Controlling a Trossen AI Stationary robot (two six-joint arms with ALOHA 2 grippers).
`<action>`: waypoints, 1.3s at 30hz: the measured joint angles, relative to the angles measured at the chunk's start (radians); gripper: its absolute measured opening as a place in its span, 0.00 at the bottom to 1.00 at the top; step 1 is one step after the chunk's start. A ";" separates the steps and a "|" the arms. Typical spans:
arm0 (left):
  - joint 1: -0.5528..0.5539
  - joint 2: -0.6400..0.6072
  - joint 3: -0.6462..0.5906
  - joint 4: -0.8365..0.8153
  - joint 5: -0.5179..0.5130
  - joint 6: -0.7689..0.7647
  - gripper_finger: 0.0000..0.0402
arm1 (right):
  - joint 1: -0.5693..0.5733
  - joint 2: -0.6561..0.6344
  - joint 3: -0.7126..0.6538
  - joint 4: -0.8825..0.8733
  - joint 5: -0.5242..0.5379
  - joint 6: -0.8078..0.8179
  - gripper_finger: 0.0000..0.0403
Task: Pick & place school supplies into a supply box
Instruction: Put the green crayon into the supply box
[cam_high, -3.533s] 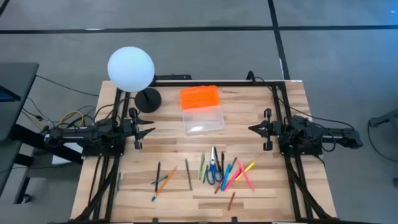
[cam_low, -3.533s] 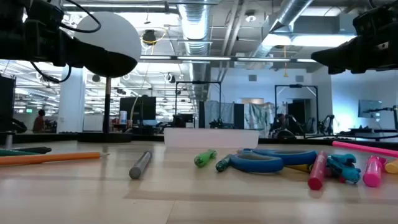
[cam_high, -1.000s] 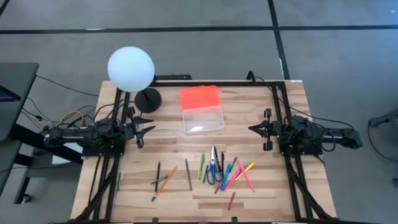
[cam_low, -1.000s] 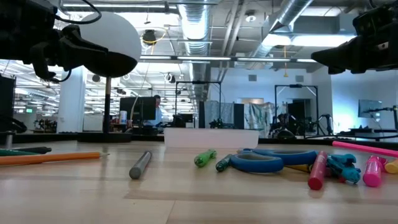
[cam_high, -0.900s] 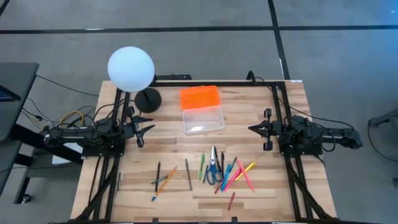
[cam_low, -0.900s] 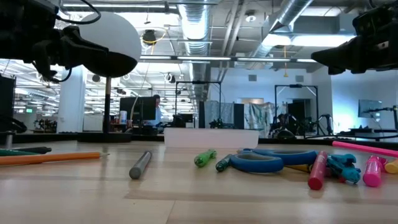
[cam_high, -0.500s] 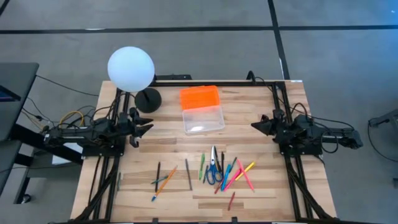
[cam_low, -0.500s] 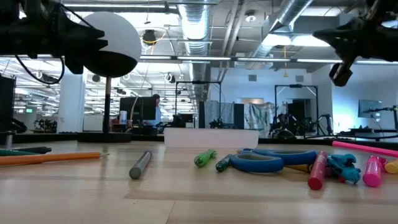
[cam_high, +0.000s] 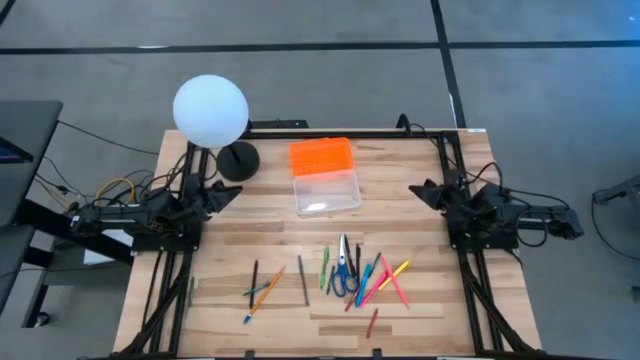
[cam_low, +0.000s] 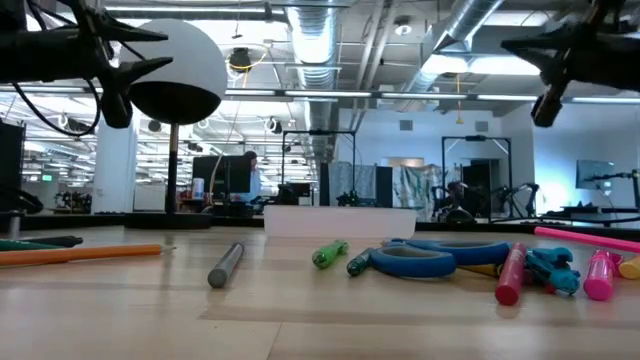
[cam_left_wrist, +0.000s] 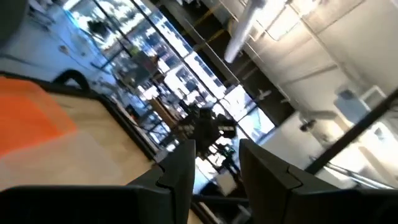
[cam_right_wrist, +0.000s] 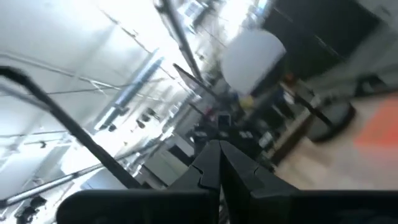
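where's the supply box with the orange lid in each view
High view: supply box at the table's far middle, orange lid on its far side.
Low view: clear box wall at centre, behind the pens; lid not visible.
Left wrist view: an orange patch at the left edge, probably the lid.
Right wrist view: an orange blur at the right edge, probably the lid.
Shared landmark: the white globe lamp, beside the box.
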 joint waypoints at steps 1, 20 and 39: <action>0.000 0.000 0.000 0.008 0.029 -0.001 0.30 | 0.000 0.000 0.004 0.017 -0.007 -0.038 0.00; -0.037 0.336 0.422 0.086 0.241 0.340 0.30 | 0.000 0.106 0.270 0.142 -0.247 -0.379 0.00; -0.347 0.809 0.691 -0.578 0.319 -0.073 0.30 | 0.131 0.665 0.604 0.032 -0.291 -0.565 0.00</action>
